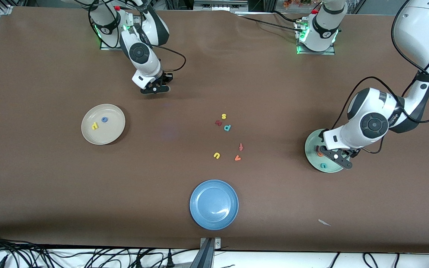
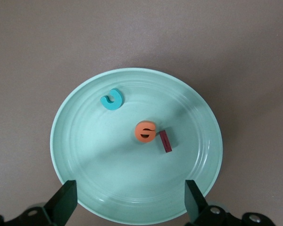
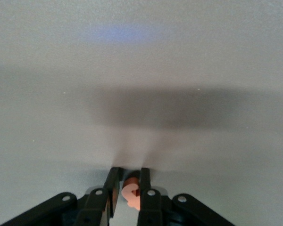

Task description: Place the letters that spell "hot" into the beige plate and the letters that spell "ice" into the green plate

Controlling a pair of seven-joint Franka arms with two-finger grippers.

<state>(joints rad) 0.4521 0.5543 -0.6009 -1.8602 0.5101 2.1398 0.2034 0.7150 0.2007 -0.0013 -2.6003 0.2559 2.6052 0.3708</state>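
**Green plate full, one orange piece between the right fingers**

Nearest to the front camera we see a round blue plate [image 1: 213, 204]. Farther up the brown table [image 1: 50, 186] lie a yellow foam "u" [image 1: 216, 155] and an orange foam "v" [image 1: 237, 158], with an orange-red foam letter shaped like a "t" [image 1: 241, 147] just past them.

Toward the left arm's end sits the pale mint-green round plate [image 2: 85, 160]. It holds the teal foam "c" [image 2: 112, 100], the orange rounded foam "e" [image 2: 145, 131] and, touching the "e", the dark red foam bar "i" [image 2: 165, 141]. The left gripper [image 2: 130, 205] hangs over this plate, its fingers spread wide with nothing between them.

Farther still are a teal "d"-like letter [image 1: 227, 128], a dark red letter [image 1: 218, 123] and a yellow "s" [image 1: 223, 116], close together.

Toward the right arm's end, the cream-beige round plate [image 1: 114, 130] holds the yellow foam "h" [image 1: 95, 126] and the blue foam ring "o" [image 1: 104, 119].

The right gripper [image 1: 155, 89] is down at the bare table near its base, fingers drawn close on a small orange foam piece [image 3: 130, 194]. We cannot tell which letter it is.
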